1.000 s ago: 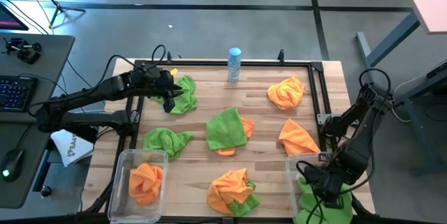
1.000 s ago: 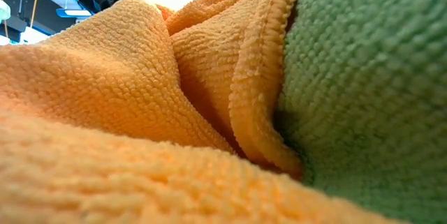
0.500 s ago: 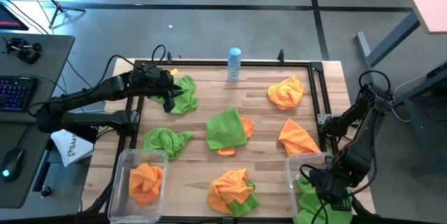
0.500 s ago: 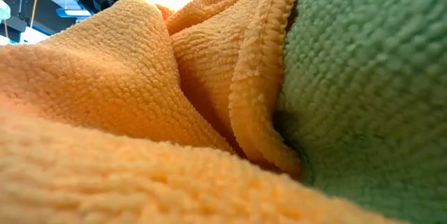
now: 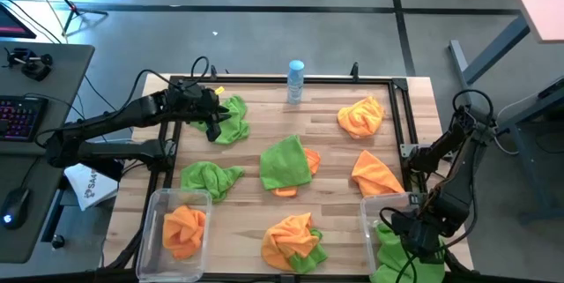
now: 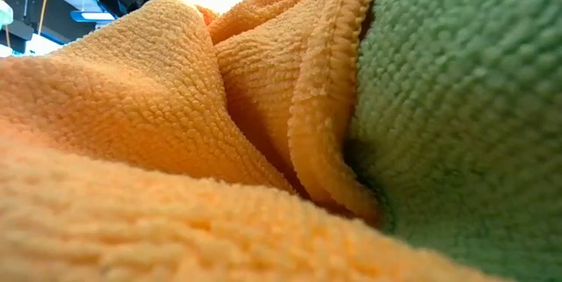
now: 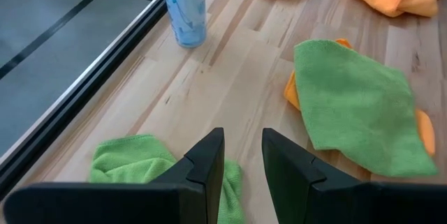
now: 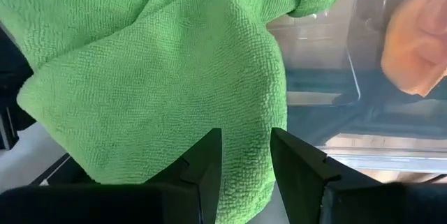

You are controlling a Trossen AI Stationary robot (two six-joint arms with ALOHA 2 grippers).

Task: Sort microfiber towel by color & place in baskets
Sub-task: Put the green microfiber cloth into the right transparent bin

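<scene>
Orange and green microfiber towels lie about the table. My left gripper [image 5: 211, 124] is open by a narrow gap over the near-left edge of a crumpled green towel [image 5: 232, 117] [image 7: 133, 165] at the far left. My right gripper [image 5: 416, 232] [image 8: 246, 161] is open above the right basket [image 5: 366, 221], where a green towel [image 5: 392, 248] [image 8: 160, 77] lies. The left basket [image 5: 152, 230] holds an orange towel [image 5: 183, 228]. A green towel over an orange one [image 5: 286, 164] lies mid-table. An orange-and-green pile [image 5: 295, 237] fills the low view. My left gripper stands at the green towel's edge [image 7: 167, 161]; I cannot tell whether a finger touches it. My right gripper points down at the green towel in the basket, and the cloth [image 8: 244, 126] shows between its fingers; I cannot tell whether they touch it.
A white-and-blue bottle [image 5: 295, 80] [image 7: 185, 8] stands at the far edge. A black metal frame [image 5: 264, 78] borders the table. More towels: green [image 5: 210, 177], orange [image 5: 361, 115], orange [image 5: 377, 173]. Bare wood shows between the towels.
My right gripper has shifted a little toward the table's right edge above the right basket. The left arm and the towels on the table have kept still.
</scene>
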